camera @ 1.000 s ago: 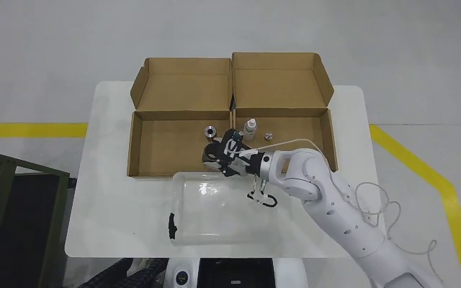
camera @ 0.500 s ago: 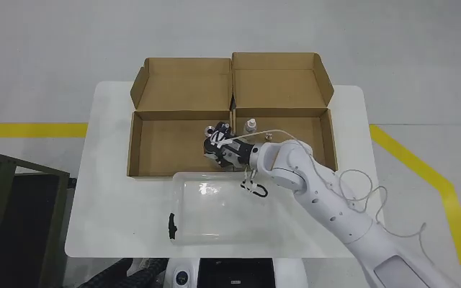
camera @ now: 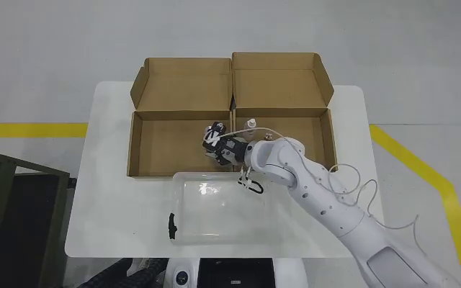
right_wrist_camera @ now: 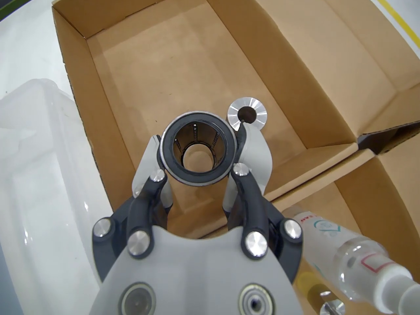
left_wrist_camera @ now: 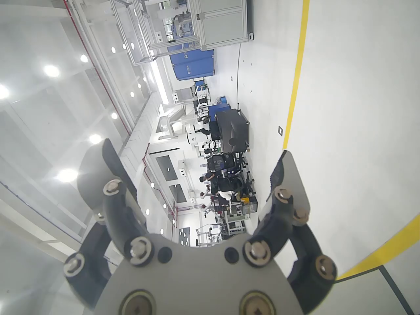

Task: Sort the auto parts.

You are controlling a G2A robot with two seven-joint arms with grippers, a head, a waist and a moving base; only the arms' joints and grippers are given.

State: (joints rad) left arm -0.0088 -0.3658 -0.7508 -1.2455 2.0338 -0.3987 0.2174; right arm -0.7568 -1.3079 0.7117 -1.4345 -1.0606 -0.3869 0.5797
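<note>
My right gripper (right_wrist_camera: 199,137) is shut on a black-rimmed cylindrical bearing (right_wrist_camera: 199,152), held upright above the floor of the left cardboard box (right_wrist_camera: 157,67). From above, that gripper (camera: 216,141) hangs over the right end of the left box (camera: 166,147). A silver disc with a centre hole (right_wrist_camera: 247,114) lies on the box floor just beyond one fingertip. My left gripper (left_wrist_camera: 197,158) is open and empty, pointing out at the room.
The right cardboard box (camera: 302,137) holds a small clear bottle (camera: 250,124) (right_wrist_camera: 344,250) and a small metal part (right_wrist_camera: 328,306). A clear plastic bin (camera: 216,212) stands in front of the boxes with a black part (camera: 172,225) at its left edge.
The right arm has carried the bearing away from the bin's edge, back and left, deeper over the left box near the silver disc.
</note>
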